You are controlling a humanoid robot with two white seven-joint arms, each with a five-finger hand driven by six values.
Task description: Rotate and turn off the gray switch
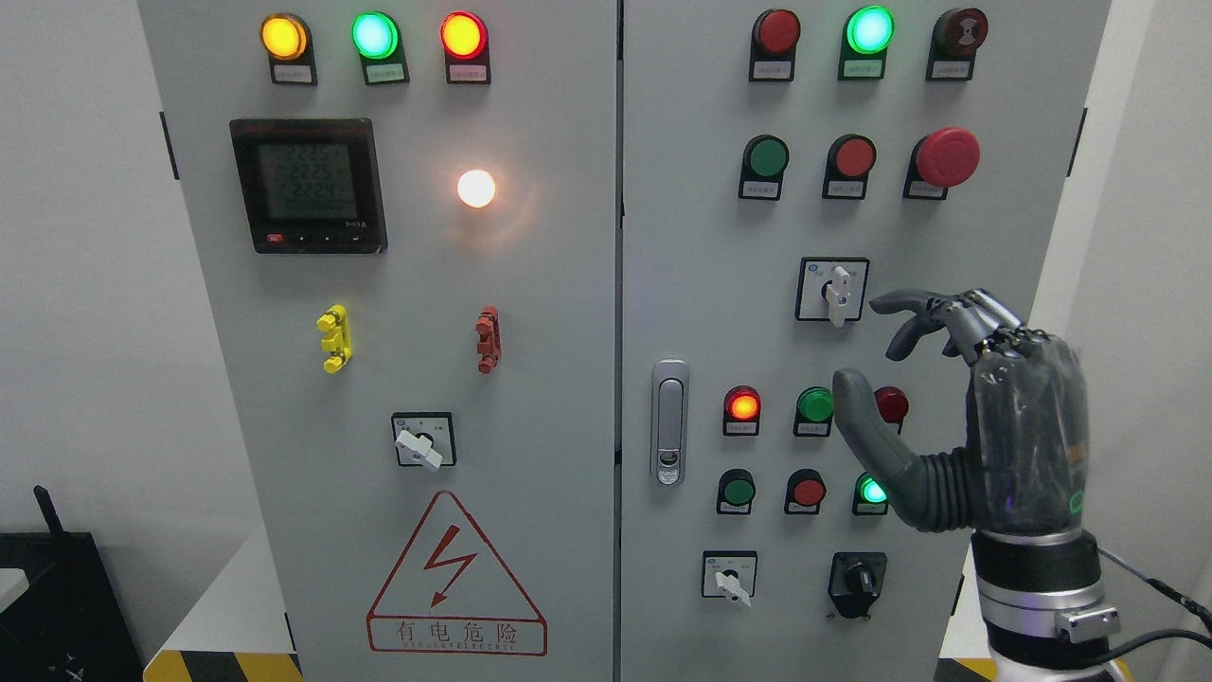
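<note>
The right hand (933, 398) hangs empty, fingers spread, just beside the gray switch (837, 294) on the cabinet's (682, 284) right door — pinch its lever squarely, then twist.

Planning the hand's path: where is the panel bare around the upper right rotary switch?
Bare grey metal lies left of the white-handled rotary switch, toward the silver door latch. Right is crowded by the grey robotic right hand; below sit round indicator lamps.
</note>
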